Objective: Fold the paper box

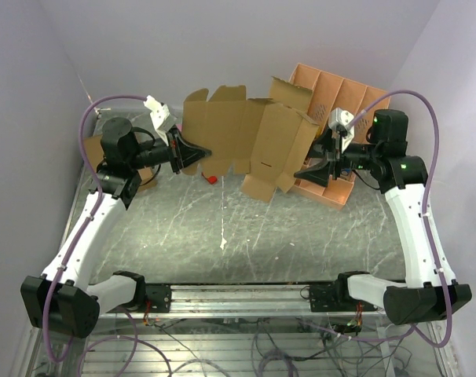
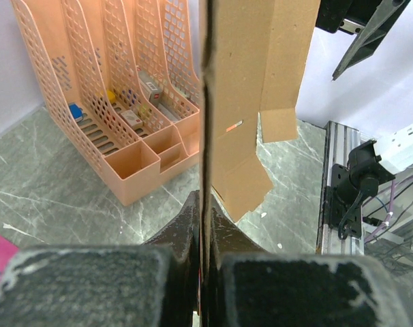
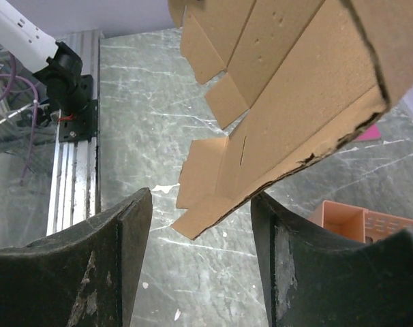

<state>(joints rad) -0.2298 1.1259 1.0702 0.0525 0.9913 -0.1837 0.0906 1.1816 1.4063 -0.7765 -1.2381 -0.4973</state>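
Left hand (image 2: 202, 204) pinches creased paper box (image 2: 237, 102).

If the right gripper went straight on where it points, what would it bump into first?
Most likely the paper box: its ragged brown edge hangs just ahead of the open jaws of the right gripper. Nothing else shows in between, though depth is hard to judge.

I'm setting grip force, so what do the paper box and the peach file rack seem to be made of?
Paper box: thin brown cardboard with a matte finish, judging by its creased panels and rough, fibrous cut edge. File rack: probably moulded plastic, smooth peach with a slight sheen. Its walls are pierced by a regular grid of holes.
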